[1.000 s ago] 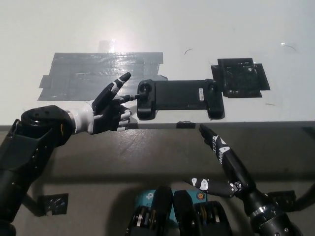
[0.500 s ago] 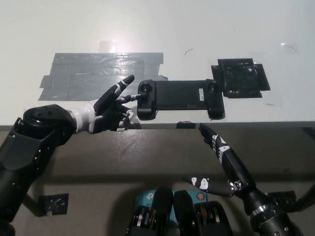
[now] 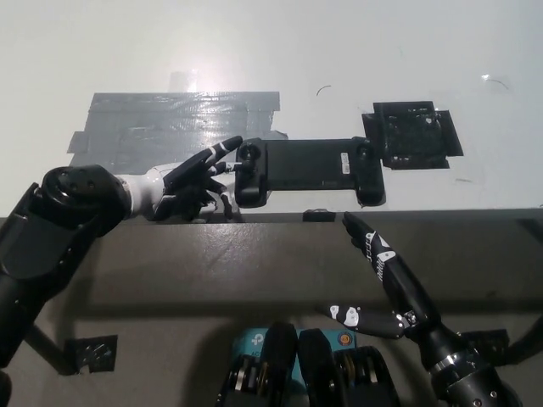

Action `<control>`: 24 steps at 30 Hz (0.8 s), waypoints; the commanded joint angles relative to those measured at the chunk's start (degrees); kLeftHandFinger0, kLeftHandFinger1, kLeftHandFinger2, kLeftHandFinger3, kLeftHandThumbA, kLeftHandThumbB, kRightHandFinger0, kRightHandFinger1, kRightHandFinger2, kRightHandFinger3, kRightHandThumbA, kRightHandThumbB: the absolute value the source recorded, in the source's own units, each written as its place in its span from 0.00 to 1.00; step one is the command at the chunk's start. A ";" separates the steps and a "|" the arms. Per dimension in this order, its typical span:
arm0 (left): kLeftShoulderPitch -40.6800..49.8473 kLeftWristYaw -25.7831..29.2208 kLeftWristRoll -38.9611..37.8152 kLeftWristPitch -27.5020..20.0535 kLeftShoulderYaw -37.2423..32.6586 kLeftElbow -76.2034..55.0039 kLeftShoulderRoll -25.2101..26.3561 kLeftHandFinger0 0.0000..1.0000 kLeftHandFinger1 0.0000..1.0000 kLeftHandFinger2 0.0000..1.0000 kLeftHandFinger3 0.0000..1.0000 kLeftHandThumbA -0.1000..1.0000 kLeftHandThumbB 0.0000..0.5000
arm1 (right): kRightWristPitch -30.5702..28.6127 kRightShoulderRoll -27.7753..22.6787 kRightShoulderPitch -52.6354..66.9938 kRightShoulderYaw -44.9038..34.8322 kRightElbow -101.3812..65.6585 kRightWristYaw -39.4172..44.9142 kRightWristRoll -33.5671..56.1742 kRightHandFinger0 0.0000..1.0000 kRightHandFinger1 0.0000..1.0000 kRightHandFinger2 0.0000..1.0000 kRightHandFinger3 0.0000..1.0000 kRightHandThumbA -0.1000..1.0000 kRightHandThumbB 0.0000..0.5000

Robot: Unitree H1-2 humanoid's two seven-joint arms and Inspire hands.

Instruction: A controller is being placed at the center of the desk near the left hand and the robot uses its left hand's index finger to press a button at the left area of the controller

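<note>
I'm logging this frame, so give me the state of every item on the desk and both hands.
controller: flat on desk, near front edge, unheld.
left hand: mostly closed, a fingertip at the controller's left end.
right hand: open, resting below the desk edge, holding nothing.
grey tape patch: stuck flat.
black tape patch: stuck flat.

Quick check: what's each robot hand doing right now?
Left robot hand: mostly closed, holding nothing, one finger extended at the controller's left end.
Right robot hand: open, empty, below the desk edge.
</note>
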 commanded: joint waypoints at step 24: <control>3.04 -4.47 -4.31 4.91 -2.17 -12.44 5.27 0.00 0.02 0.32 1.00 1.00 0.90 | -2.12 -0.28 -2.15 -0.55 -0.90 0.55 0.52 1.00 1.00 1.00 1.00 0.94 0.51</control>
